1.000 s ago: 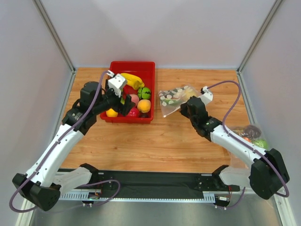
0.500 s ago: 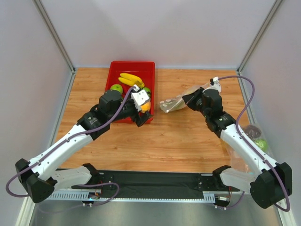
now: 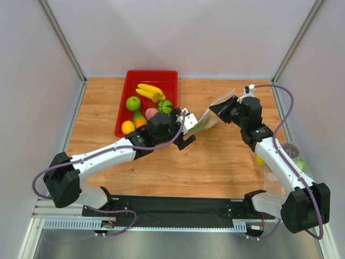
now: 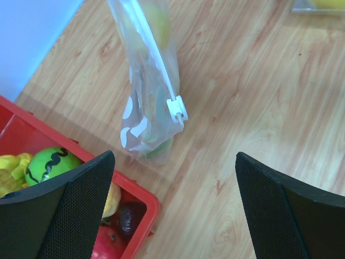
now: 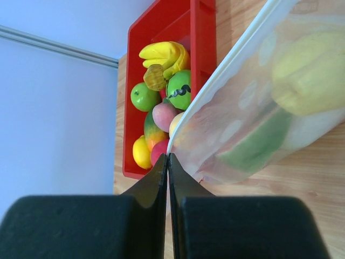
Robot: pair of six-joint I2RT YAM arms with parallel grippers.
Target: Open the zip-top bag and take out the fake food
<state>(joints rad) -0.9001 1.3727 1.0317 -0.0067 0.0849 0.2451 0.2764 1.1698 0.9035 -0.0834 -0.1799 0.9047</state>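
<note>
The bag [image 4: 148, 91] is clear with white dots, so the toy food [image 5: 310, 70] inside shows only through wrinkled, shiny plastic. A pale yellow fruit sits high in it, with a green piece [image 5: 253, 145] and a white piece [image 5: 318, 129] under it, and their outlines are soft. From above, the bag is a narrow pale strip and its contents are a blur. Both wrist views cut off part of it. Whether its lower end touches the table [image 3: 215, 162] cannot be told. A white slider [image 4: 177, 108] sits on the zip edge, low on the side facing the left wrist camera.

A second bag [image 3: 291, 151] lies at the table's right edge, half hidden behind the right arm. The red tray [image 3: 152, 72] stands at the far edge, left of centre, and the left arm covers its near right corner.

The bag hangs slanting over the middle of the table towards the far edge, just beside the tray's right side.

The right arm rises from the near right corner and bends at the elbow, with the wrist turned left. The fingers of the right gripper [image 5: 168, 162] are pressed flat together on the bag's white rim – they hold the bag up by that edge.

The left arm lies low and long from the near left corner to the middle. The left gripper [image 4: 173, 162] points at the bag's lower end with its fingers [image 4: 64, 216] spread wide, one on either side – neither touches the plastic.
</note>
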